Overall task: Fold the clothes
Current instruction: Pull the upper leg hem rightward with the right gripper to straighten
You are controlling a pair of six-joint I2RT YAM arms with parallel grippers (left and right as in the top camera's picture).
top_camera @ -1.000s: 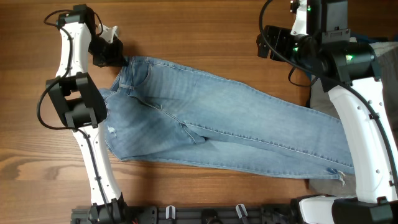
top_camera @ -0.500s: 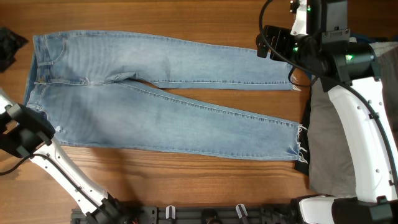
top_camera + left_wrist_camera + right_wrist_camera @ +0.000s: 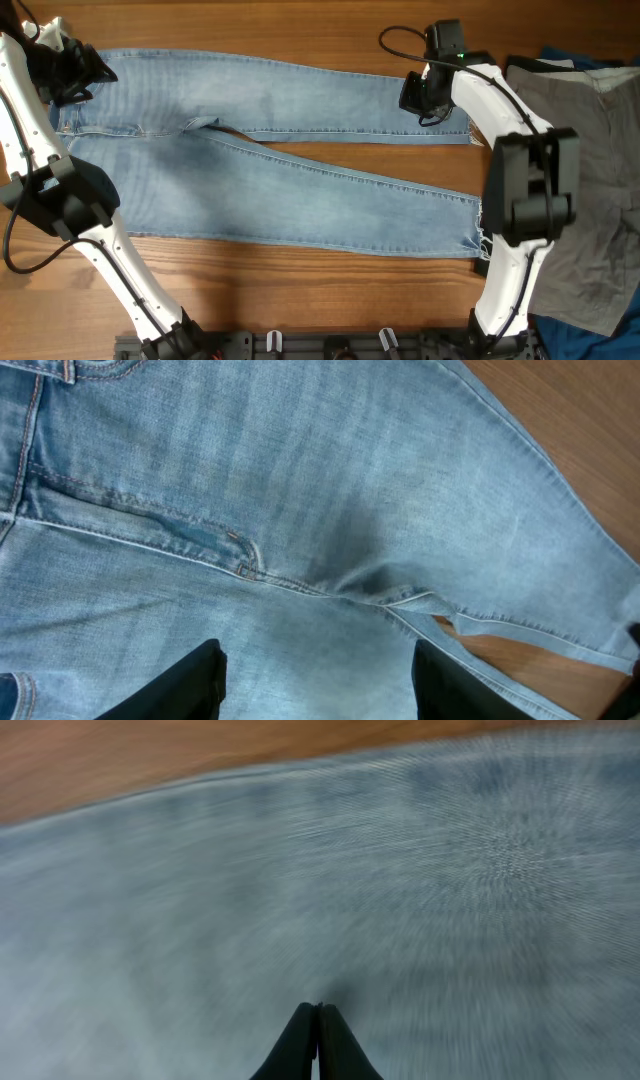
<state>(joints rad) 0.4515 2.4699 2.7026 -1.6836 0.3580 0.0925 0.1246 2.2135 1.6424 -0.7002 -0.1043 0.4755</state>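
Observation:
A pair of light blue jeans lies flat on the wooden table, waistband to the left and the two legs spread apart toward the right. My left gripper hovers at the waistband's far corner. In the left wrist view it stands open above the denim near the crotch seam, nothing between its fingers. My right gripper is over the far leg close to its hem. In the blurred right wrist view its fingers are pressed together just above the denim, with no cloth seen between them.
A grey garment lies spread at the table's right side, with a dark blue cloth under its far edge. Bare wood shows behind the jeans and along the front edge.
The jeans went from a bunched diagonal to lying flat with the legs apart. The right arm came down onto the far leg and shut. The left gripper let go of the waistband and stands open.

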